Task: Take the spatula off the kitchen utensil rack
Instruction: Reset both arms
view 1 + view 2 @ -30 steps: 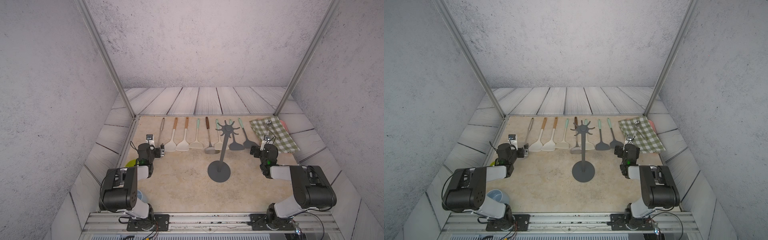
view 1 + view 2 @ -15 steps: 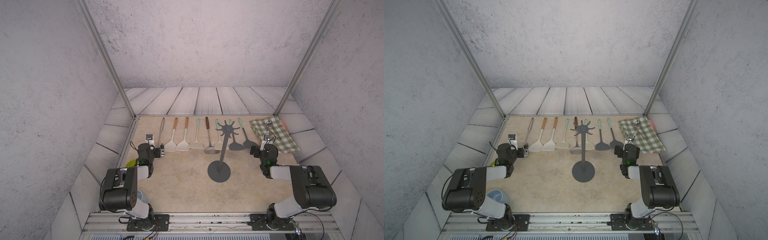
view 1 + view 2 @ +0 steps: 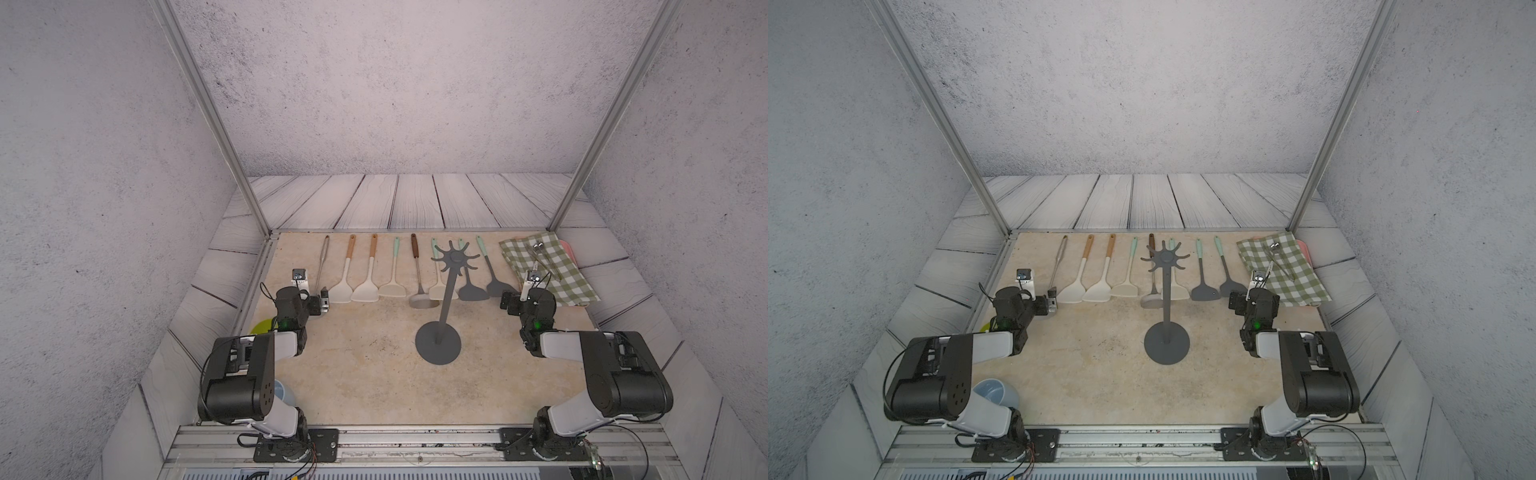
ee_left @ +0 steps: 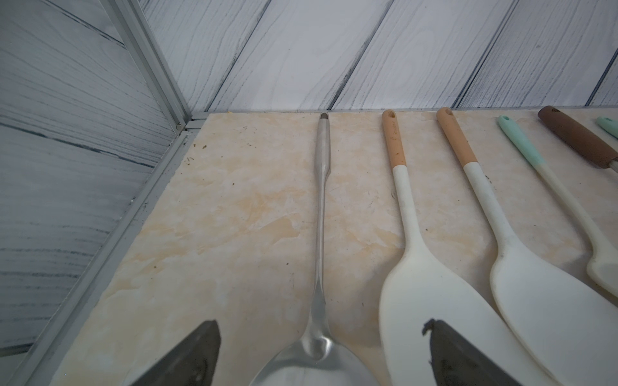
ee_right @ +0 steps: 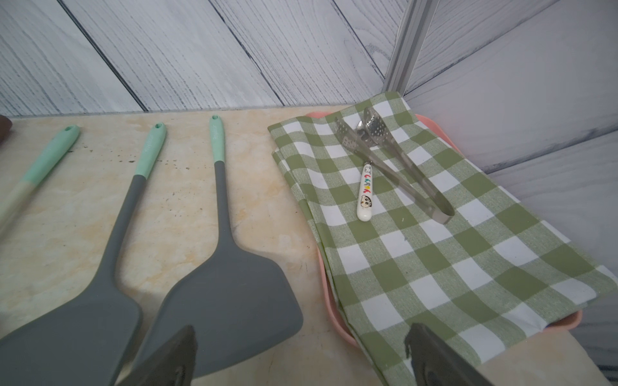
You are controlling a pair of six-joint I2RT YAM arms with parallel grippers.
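Rack (image 3: pixel 446 303) stands mid-table (image 3: pixel 365 374) with prongs looking bare, spatulas (image 3: pixel 365 291) lie along the back edge, left gripper (image 4: pixel 321 325) and right gripper (image 5: pixel 301 328) are spread and empty, so I judge removal done; next I verify the hooks.

A green-and-white checked cloth (image 5: pixel 434 260) lies draped over a pink tray (image 5: pixel 334 317) in the far right corner of the marble-look tabletop (image 3: pixel 365 353). On it rest steel tongs (image 5: pixel 394 178), with a small spoon with a cartoon-printed white handle (image 5: pixel 365 197) crossing under them. A brown-handled steel ladle (image 3: pixel 417 274) lies flat towards the back. A pale blue cup (image 3: pixel 994 392), partly hidden, sits at the near left edge.
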